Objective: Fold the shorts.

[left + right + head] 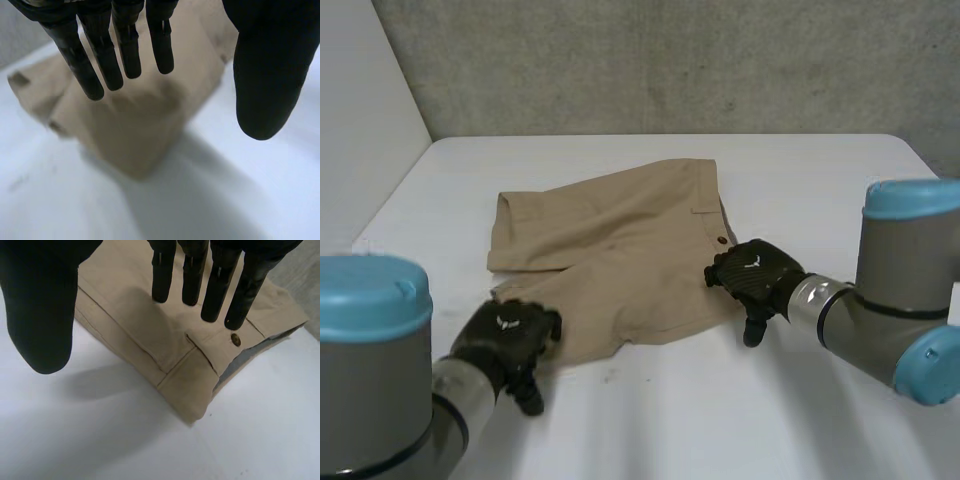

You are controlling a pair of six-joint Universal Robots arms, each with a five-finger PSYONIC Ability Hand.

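Loosely — left hand (pixel 506 336), right hand (pixel 756 272), shorts (pixel 615 250).

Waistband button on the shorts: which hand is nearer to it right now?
Right. The right hand is open over the shorts, fingertips beside the button; the left hand is open at the leg hem, far from it.

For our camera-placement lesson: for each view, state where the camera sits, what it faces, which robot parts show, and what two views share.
Head view: behind both arms, looking down at table and shorts; arms, left hand, right hand show.
Left wrist view: on the left wrist, facing a leg corner; open fingers and thumb show.
Right wrist view: on the right wrist, facing the waistband button; open fingers show.
Shared: the button, also in head view.
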